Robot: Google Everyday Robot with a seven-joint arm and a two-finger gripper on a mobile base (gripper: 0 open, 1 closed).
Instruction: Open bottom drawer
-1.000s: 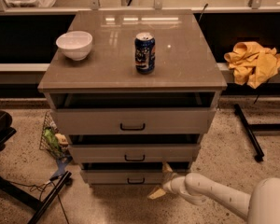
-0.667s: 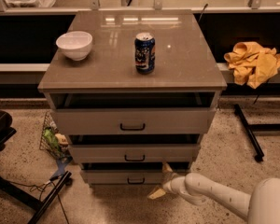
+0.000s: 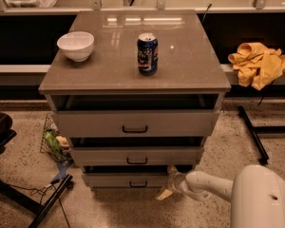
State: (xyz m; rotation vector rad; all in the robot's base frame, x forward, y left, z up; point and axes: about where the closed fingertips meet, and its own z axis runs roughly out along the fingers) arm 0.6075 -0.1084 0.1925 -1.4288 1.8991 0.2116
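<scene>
grey-beige bottom drawer (image 3: pixel 115 180) slightly out, contents hidden; hand (image 3: pixel 168 182) at its right corner, grip unclear.

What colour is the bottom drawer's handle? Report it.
Black handle, camera view; gripper sits right of the bottom drawer.

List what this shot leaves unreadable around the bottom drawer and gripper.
1. Camera view: the inside of the bottom drawer, covered by the middle drawer above.
2. Camera view: whether the gripper, low at that drawer's right end, touches it; too small to tell.
3. Camera view: the arm, its base cut off by the lower right edge.
</scene>
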